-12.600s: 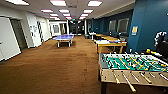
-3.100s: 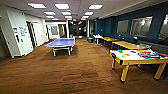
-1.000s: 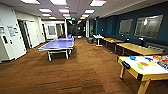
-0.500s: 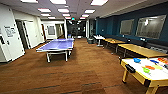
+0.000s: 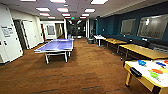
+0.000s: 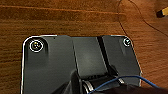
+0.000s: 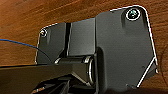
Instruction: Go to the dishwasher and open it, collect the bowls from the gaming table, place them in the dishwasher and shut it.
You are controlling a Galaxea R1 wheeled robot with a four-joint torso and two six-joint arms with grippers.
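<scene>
Presently: gaming table (image 5: 140, 75), white-topped desk with yellow sides, stands at right edge of head view. Bowls on it: blue (image 5: 141, 62), orange (image 5: 157, 71), light green (image 5: 154, 75). Judged light, rigid plastic, slippery; grip at rim. Dishwasher not located. State of jaws on both arms: cannot tell.

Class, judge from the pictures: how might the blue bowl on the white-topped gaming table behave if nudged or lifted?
The blue bowl looks small, so probably light. The gaming table top looks glossy, so it may slide when nudged. It appears low and round, so tipping seems unlikely.
</scene>
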